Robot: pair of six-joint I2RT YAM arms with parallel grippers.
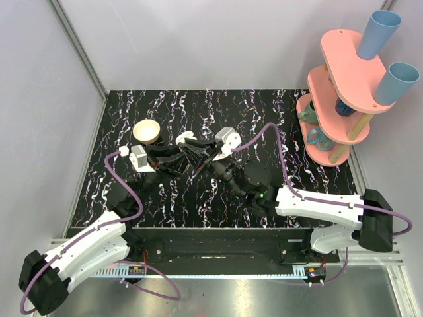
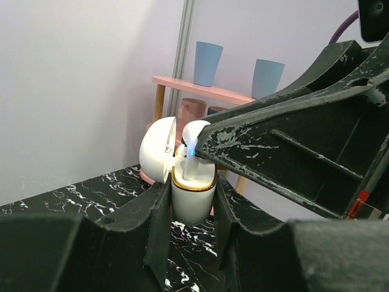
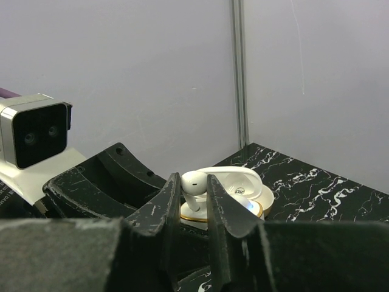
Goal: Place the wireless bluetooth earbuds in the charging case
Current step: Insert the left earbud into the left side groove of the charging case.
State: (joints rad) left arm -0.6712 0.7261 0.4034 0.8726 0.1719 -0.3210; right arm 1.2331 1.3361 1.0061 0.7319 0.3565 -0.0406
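Observation:
The cream charging case (image 2: 193,204) stands upright with a gold rim and its lid (image 2: 155,149) swung open. My left gripper (image 2: 192,196) is shut on the case's lower half. My right gripper (image 3: 194,182) is shut on a white earbud (image 3: 196,180), also seen in the left wrist view (image 2: 192,141). It holds the earbud over the case with the stem in the opening, where a blue light glows. The case (image 3: 243,196) shows behind the earbud. A second white rounded piece (image 3: 245,204) with a blue glow sits in it. From above, both grippers (image 1: 180,157) (image 1: 198,153) meet at the case (image 1: 185,137).
A cream cup (image 1: 147,131) stands just left of the grippers at the back. A pink tiered stand (image 1: 344,99) with blue cups (image 1: 380,32) is at the right rear. Grey walls close in the black marbled table (image 1: 264,112).

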